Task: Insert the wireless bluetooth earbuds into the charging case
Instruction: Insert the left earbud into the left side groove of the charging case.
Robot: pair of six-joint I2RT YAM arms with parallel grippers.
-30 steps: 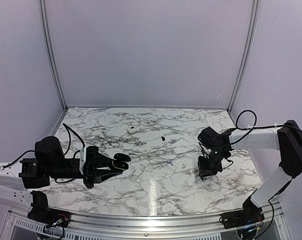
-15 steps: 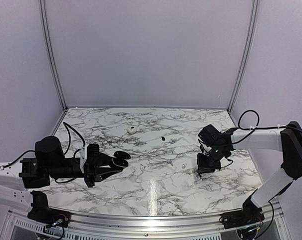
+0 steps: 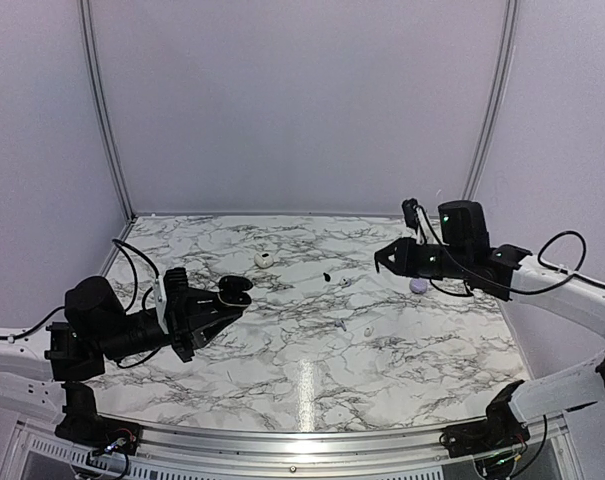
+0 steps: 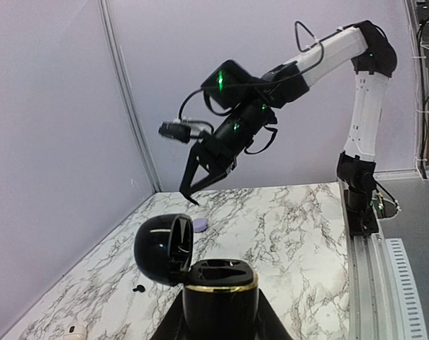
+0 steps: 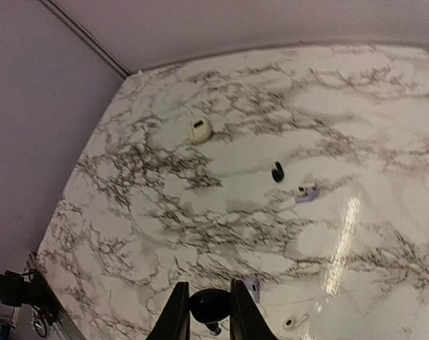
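The table [image 3: 312, 385] is flat and shiny, white with grey marble lines. The left gripper [image 3: 220, 306] is closed tight around the black charging case [image 4: 220, 289]. The case is smooth and glossy, round like a pebble, with a thin gold ring around its top edge. Its lid [image 4: 162, 248] is flipped open to one side, like a shiny little dome. Inside the case there are dark hollow pockets, and I cannot tell if anything sits in them.

The right gripper [image 5: 208, 308] is up in the air above the table. Its 2 fingers [image 5: 176, 316] pinch the held black earbud [image 5: 209, 303], which is a tiny round bead.

More buds lie on the table, all small and smooth like beans. The loose black earbud [image 5: 277, 171] is near the middle. The lilac earbud [image 5: 306, 192] lies just beside it. The white earbud [image 5: 294, 323] is closer to the arms. A round cream case [image 5: 198, 127] with a small dark slot sits farther back. A flat, rounded lilac case [image 3: 418, 285] lies on the right side of the table.
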